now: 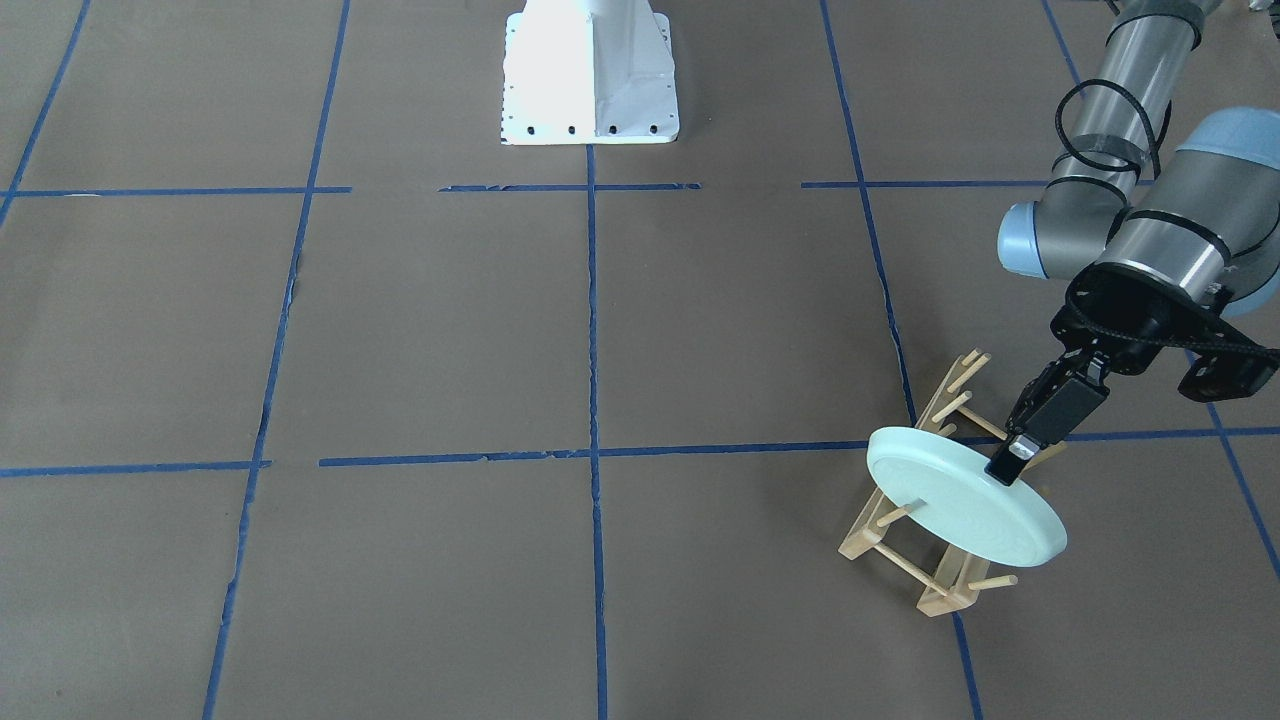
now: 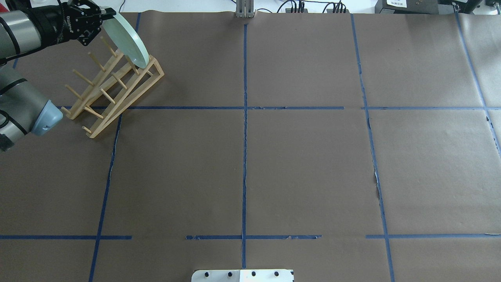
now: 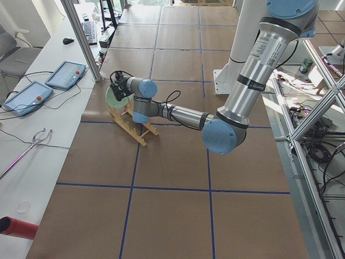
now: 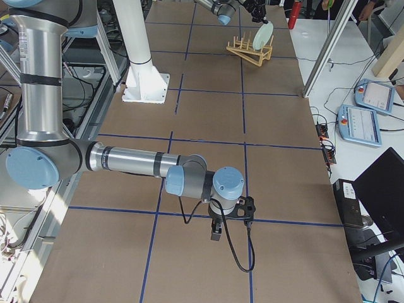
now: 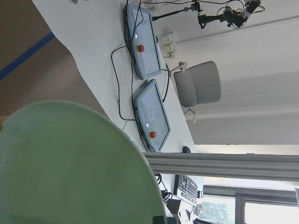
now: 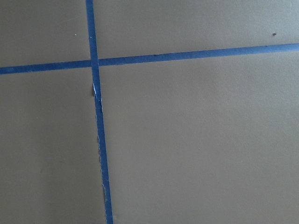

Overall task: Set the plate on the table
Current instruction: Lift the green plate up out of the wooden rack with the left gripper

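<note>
The pale mint-green plate [image 1: 965, 495] stands tilted on edge in the far end of the light wooden peg rack [image 1: 920, 570], with a peg in front of its face. My left gripper [image 1: 1008, 468] is shut on the plate's upper rim. In the overhead view the plate [image 2: 129, 41] leans over the rack [image 2: 113, 86] at the table's far left, with the left gripper [image 2: 98, 19] on its edge. In the left wrist view the plate [image 5: 70, 168] fills the lower left. My right gripper [image 4: 216, 232] hangs low over the table [image 2: 305, 164]; whether it is open or shut I cannot tell.
The white robot base [image 1: 590, 70] stands at the table's near-robot edge. Blue tape lines [image 6: 96, 112] cross the brown paper. A side bench beyond the rack holds two control tablets [image 5: 149, 42] and cables.
</note>
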Controlling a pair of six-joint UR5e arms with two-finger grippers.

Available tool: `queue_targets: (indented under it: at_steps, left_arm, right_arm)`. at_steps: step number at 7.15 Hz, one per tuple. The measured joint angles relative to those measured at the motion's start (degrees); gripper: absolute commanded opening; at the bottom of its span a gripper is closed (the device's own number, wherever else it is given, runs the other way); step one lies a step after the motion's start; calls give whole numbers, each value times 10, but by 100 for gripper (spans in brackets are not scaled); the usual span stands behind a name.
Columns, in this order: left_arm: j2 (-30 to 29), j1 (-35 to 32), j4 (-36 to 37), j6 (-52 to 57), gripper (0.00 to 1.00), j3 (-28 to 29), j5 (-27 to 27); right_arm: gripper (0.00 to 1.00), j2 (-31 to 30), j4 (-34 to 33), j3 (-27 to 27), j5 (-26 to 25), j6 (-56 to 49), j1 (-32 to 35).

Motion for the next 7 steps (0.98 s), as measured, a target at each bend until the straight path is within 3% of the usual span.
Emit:
queue_targets:
  at_steps: [5, 7]
  left_arm:
    - [-1, -48, -11, -16, 0, -9, -14]
    - [-3, -93, 20, -17, 0, -35, -92]
  right_arm:
    - [100, 0, 0, 0, 0, 0, 0]
    - [100, 0, 0, 0, 0, 0, 0]
